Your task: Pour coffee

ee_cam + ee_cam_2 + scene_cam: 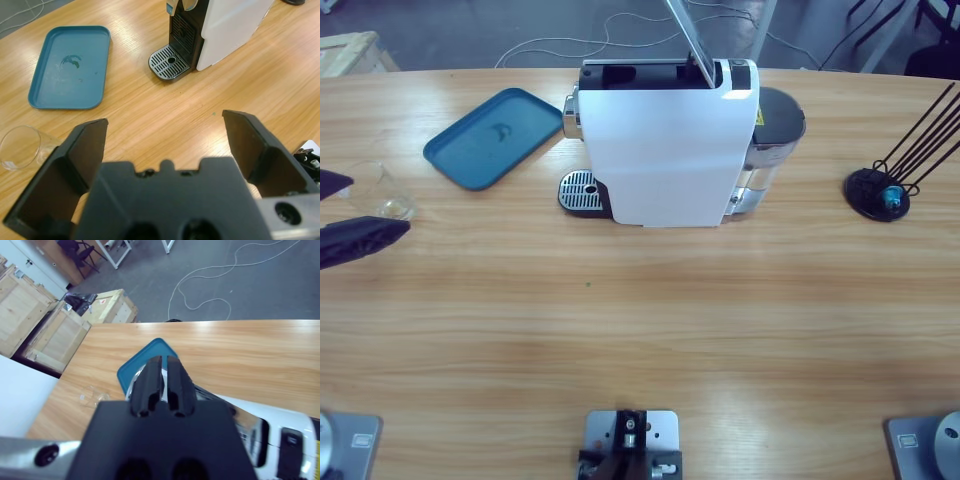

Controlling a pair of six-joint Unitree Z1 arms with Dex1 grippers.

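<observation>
No coffee shows in any view. A clear glass (384,190) (20,147) near the table's left end looks empty. My left gripper (365,210) (165,122) hovers open by it; in the left wrist view the glass lies just outside the left jaw, with nothing between the jaws. The white coffee machine (665,140) (225,27) stands mid-table, its round drip grille (582,190) (169,62) bare and its silver lever (692,45) raised. My right gripper (160,362) is shut above the machine's top (280,435), looking down; whether it holds the lever I cannot tell.
A teal tray (490,138) (70,67) (137,365) lies left of the machine, behind the glass. A black wire capsule rack (880,190) holding a small blue capsule (892,196) stands at the right end. Wooden crates (45,322) and cables lie on the floor beyond the table.
</observation>
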